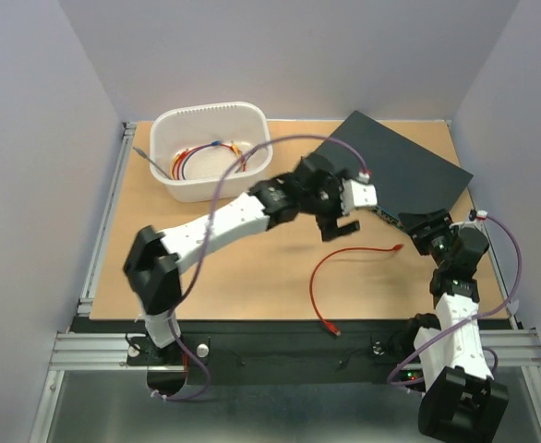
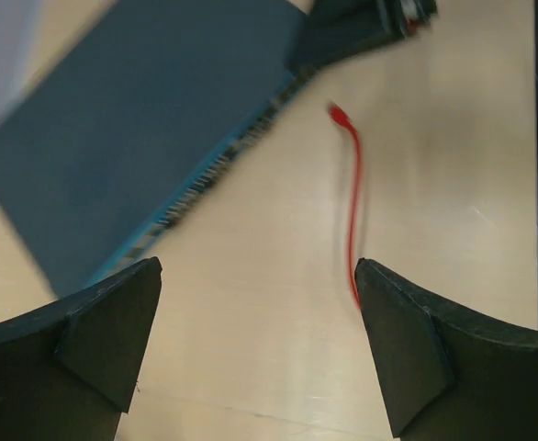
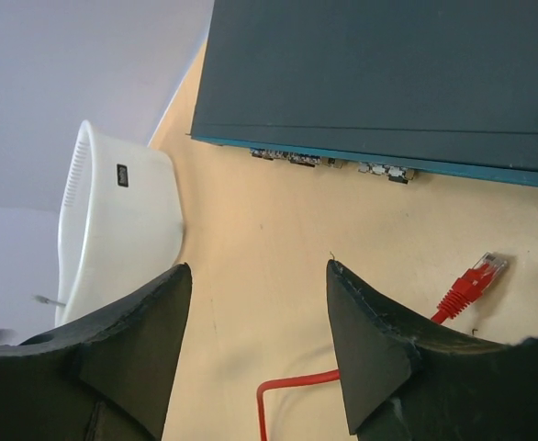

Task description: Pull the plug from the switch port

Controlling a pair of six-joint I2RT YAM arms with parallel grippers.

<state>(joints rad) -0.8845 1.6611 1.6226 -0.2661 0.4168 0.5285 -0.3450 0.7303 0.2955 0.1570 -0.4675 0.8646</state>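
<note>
The switch (image 1: 400, 171) is a flat dark box at the back right, with its port edge (image 3: 333, 163) facing the table's middle. It also shows in the left wrist view (image 2: 140, 138). The red cable (image 1: 318, 277) lies loose on the table. Its plug (image 1: 398, 247) lies free a little in front of the port edge, also seen in the right wrist view (image 3: 476, 280) and the left wrist view (image 2: 338, 113). My left gripper (image 1: 340, 228) hovers open and empty beside the switch's front edge (image 2: 260, 303). My right gripper (image 1: 425, 224) is open and empty near the switch's front corner (image 3: 258, 271), with the plug below its fingers.
A white plastic tub (image 1: 210, 152) with coloured cables stands at the back left; it also shows in the right wrist view (image 3: 113, 230). The red cable's other end (image 1: 333, 328) reaches the table's near edge. Grey walls close in the back and sides.
</note>
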